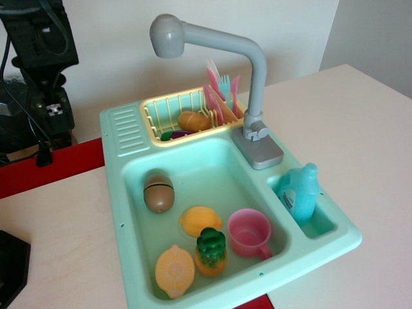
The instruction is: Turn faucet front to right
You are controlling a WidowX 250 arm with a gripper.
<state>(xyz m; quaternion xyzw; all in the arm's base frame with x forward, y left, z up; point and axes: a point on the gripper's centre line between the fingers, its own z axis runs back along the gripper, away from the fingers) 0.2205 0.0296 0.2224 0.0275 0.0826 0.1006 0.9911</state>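
Observation:
The grey toy faucet (257, 80) stands on its rectangular grey base (259, 150) at the back right of the mint sink. Its bent arm reaches left, and the round head (167, 37) hangs above the yellow dish rack (168, 107). My black arm and gripper (44, 61) are at the top left, behind the sink's back left corner and well apart from the faucet head. The fingers cannot be made out against the dark body, so open or shut is unclear.
The mint sink (120, 138) holds a brown toy food (158, 194), a lemon (200, 220), an orange half (174, 271), a pineapple (210, 250) and a pink cup (250, 233). A blue bottle (300, 192) stands in the side pocket. A black object (11, 265) lies at the bottom left.

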